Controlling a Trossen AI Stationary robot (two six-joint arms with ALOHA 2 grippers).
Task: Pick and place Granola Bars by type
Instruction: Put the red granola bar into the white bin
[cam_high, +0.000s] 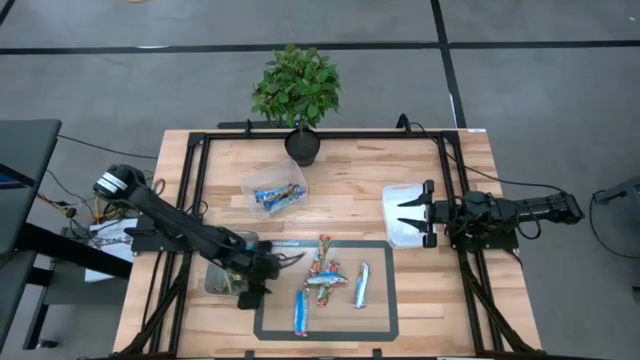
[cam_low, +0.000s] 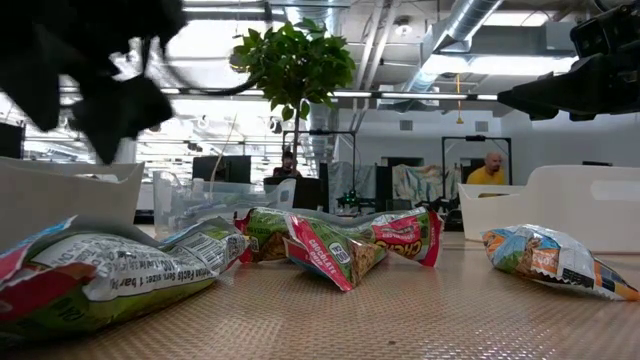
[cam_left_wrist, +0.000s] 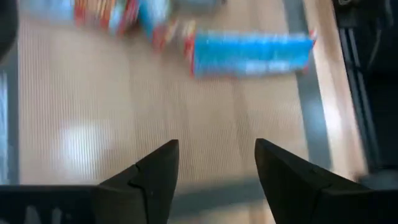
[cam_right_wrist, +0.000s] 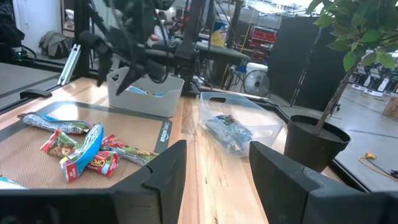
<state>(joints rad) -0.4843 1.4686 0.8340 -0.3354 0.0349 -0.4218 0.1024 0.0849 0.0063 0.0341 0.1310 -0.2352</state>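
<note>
Grey floor (cam_high: 560, 90); exposed ceiling ducts (cam_low: 455, 30).

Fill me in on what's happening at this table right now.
The robot is sorting granola bars by type from a mat into clear bins. The left gripper hangs open and empty at the mat's left edge, beside a bin at the table's left. Blue bars already lie in another bin near the plant. The right gripper waits open over a white bin.

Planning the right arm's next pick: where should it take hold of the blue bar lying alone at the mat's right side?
Grip the blue bar across its narrow middle, coming straight down. It lies flat and long, clear of the pile, so both long edges look free.
</note>
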